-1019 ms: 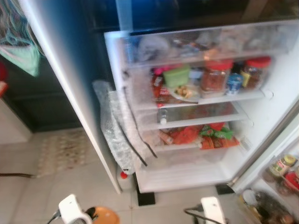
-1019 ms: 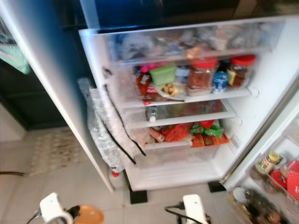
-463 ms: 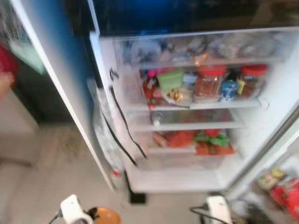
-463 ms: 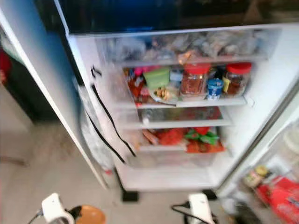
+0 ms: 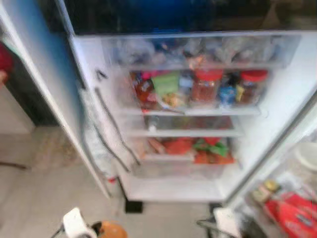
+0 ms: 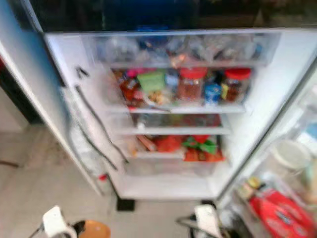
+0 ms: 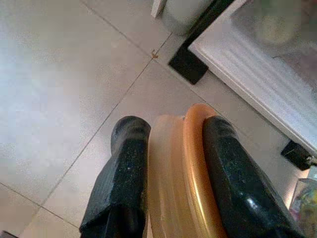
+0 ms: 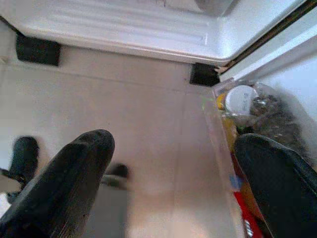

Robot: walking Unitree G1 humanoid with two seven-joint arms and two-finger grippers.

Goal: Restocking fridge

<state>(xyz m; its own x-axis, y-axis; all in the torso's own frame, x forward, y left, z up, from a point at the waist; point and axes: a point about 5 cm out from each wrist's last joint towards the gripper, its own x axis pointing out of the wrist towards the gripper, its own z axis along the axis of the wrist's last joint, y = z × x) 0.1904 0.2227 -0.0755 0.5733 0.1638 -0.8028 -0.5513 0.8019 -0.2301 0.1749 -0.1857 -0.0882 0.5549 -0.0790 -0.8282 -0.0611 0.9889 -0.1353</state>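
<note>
The left tool (image 7: pixel 171 178) is clamped on an orange lid-like disc (image 7: pixel 181 173), one black finger on each face, so the disc stands on edge low over the tiled floor (image 7: pixel 59 84). The right tool (image 8: pixel 171 188) hangs spread apart and empty beside the door bin (image 8: pixel 233 148). The open fridge (image 5: pixel 198 188) lies ahead and above both tools, its shelves (image 5: pixel 190 112) holding two red-capped jars (image 5: pixel 208 87) among packets and other food. The disc must travel up and forward; the left arm already carries it, so it is likely the one to reach.

Blurred head views; bright, sharper wrist views.
</note>
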